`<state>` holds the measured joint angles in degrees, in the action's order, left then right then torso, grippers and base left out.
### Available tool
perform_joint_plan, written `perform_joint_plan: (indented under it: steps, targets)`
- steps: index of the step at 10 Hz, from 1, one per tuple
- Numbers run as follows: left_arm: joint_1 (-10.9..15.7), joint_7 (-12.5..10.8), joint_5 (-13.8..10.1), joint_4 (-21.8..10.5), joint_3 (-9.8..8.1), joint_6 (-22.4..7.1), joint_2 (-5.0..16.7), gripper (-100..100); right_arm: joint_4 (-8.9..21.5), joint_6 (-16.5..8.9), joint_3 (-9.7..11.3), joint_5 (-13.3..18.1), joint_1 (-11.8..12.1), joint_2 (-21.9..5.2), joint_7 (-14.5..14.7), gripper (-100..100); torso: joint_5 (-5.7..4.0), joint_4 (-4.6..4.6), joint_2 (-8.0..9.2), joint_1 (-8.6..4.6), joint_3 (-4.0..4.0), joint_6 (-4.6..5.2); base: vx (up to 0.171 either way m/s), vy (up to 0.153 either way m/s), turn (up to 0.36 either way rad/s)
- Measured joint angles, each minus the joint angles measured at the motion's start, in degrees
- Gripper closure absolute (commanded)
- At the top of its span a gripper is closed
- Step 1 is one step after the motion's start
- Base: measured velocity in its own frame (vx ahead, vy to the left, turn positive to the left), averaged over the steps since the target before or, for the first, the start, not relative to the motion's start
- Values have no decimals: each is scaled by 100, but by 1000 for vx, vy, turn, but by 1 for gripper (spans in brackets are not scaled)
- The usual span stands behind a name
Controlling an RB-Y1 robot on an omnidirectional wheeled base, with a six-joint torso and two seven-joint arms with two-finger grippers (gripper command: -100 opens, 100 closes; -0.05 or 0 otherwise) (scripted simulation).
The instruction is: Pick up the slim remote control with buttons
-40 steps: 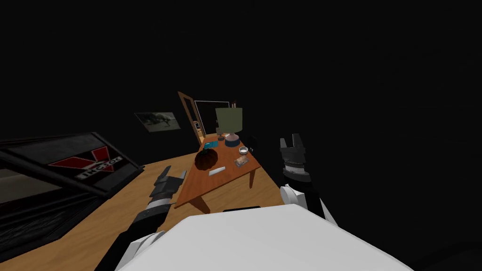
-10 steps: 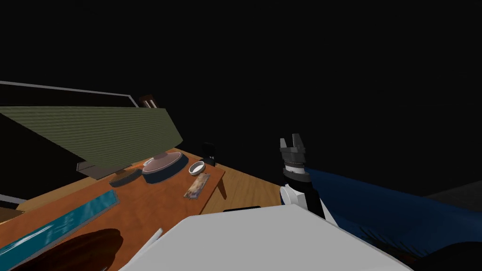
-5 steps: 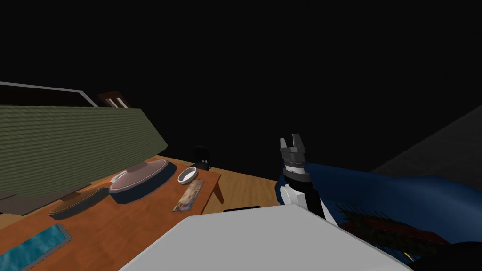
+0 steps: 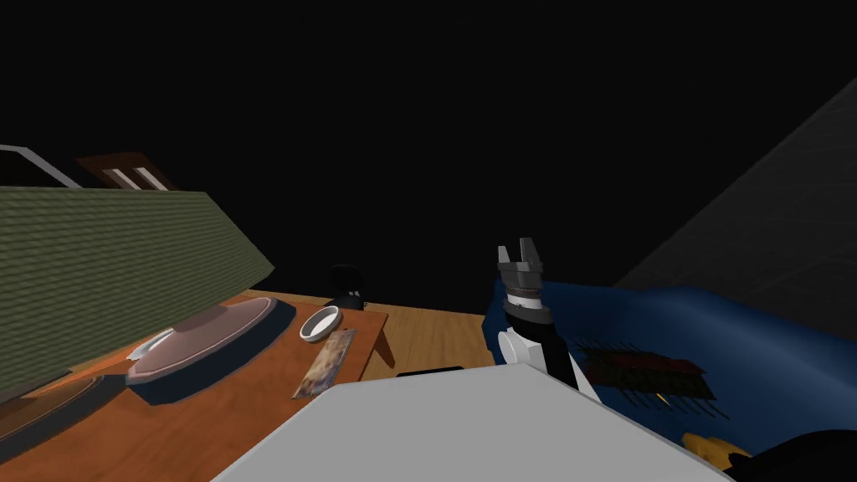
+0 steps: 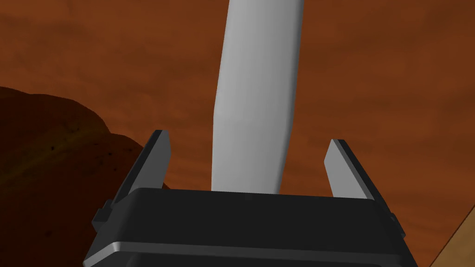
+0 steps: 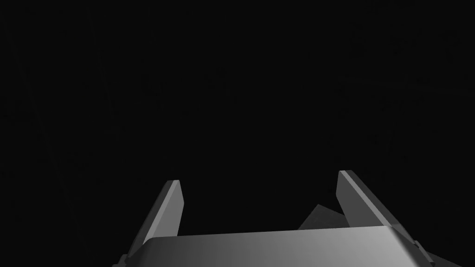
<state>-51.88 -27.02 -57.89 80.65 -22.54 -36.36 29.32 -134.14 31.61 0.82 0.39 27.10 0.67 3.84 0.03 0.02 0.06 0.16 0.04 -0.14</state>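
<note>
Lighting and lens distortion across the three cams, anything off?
Head view: dim, mostly black; the wide lens stretches the lampshade and table leftward. Left wrist view: evenly lit, remote plain grey, no buttons visible, between the fingers of the open left gripper. Right wrist view: black beyond the open right gripper.

The remote control (image 5: 253, 92) is a long, slim bar of plain light grey, with a smooth top on which no buttons can be made out. It lies flat on the reddish-brown table (image 5: 394, 69), resting on the surface. Its sides are gently curved and its body widens a little toward the middle. It lies lengthwise along the line of the left gripper (image 5: 248, 138). Its near part passes between the two spread fingers, and neither of them touches it. This near end is hidden behind the gripper's dark body. One edge of the table is close to this near end.
</note>
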Motion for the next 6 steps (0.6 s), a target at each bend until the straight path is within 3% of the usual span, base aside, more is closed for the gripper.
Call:
perform_joint_plan:
  steps: [6]
  targets:
    - [70, -220, -138, -585, 87, -875, 12, -100, 0, 0, 0, 0, 0, 0, 0, 0, 3, 1, 3, 13, 2, 1, -14, 63, -208]
